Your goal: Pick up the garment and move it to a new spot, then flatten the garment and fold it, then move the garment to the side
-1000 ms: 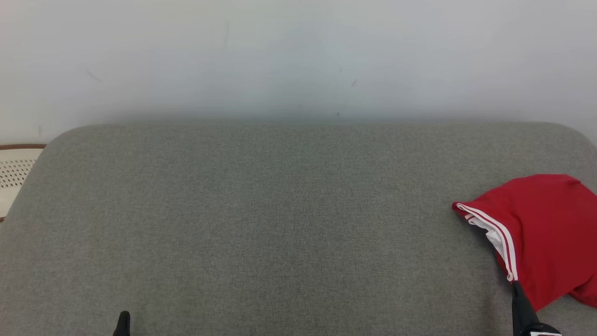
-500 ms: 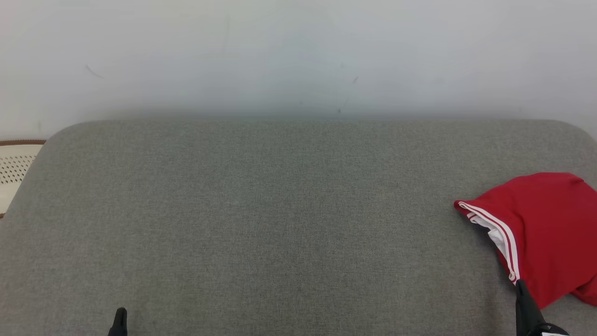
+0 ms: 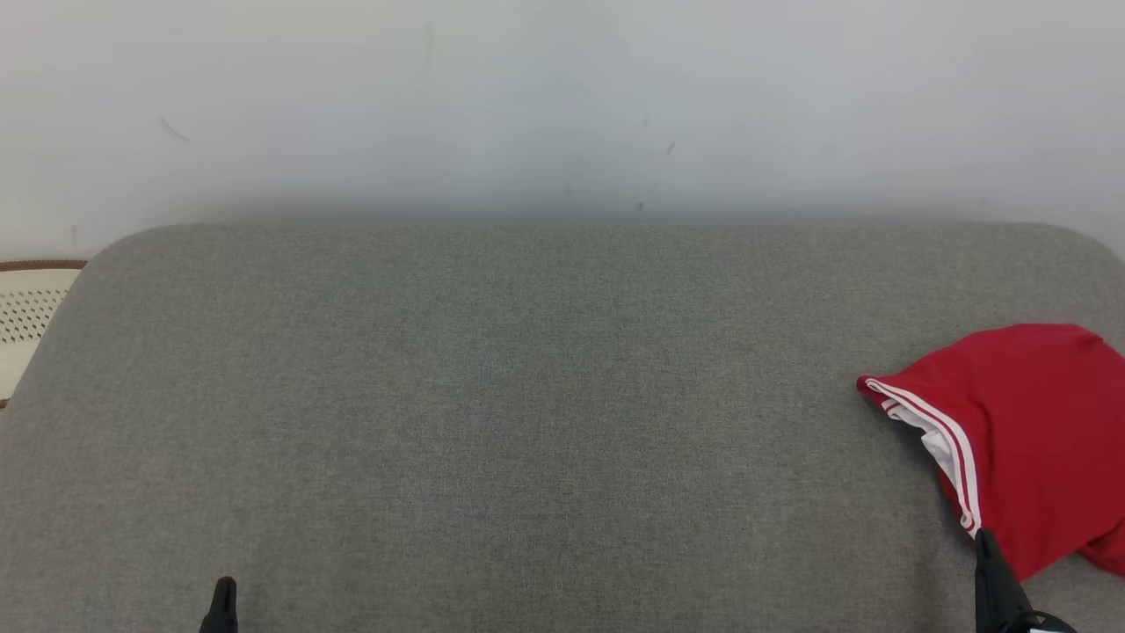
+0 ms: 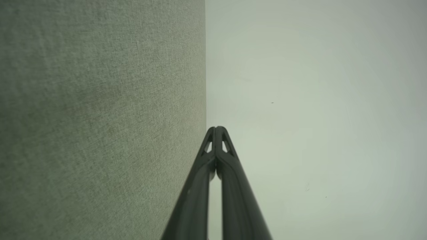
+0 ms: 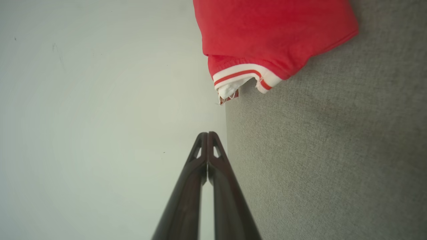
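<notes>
- White, lightly scuffed wall (image 3: 562, 97): rises behind the work area.
- Grey, fabric-covered, round-cornered counter (image 3: 492, 396): its bare middle offers room for spreading cloth.
- Red knit garment with a white-and-red striped hem (image 3: 1028, 440): lies at the counter's right edge in a compact, loosely doubled bundle, hem turned toward the middle. This fits either a bundle waiting to be picked up or a folded piece already set aside; the pictures do not settle which.
- Right hand (image 3: 984, 541): two long dark fingers pressed together and gripping nothing. In the head view its tip meets the garment's near edge; the right wrist view shows a gap before the hem.
- Left hand (image 3: 225, 587): fingers likewise closed and empty, over bare counter, well apart from the garment.
- Cream perforated object with a brown rim (image 3: 26, 316): beside the counter's left end.
- Handling note: whichever stage this is, the closed right fingertips should keep clear of the loose striped hem, since a snag would likely drag the bundle open.
</notes>
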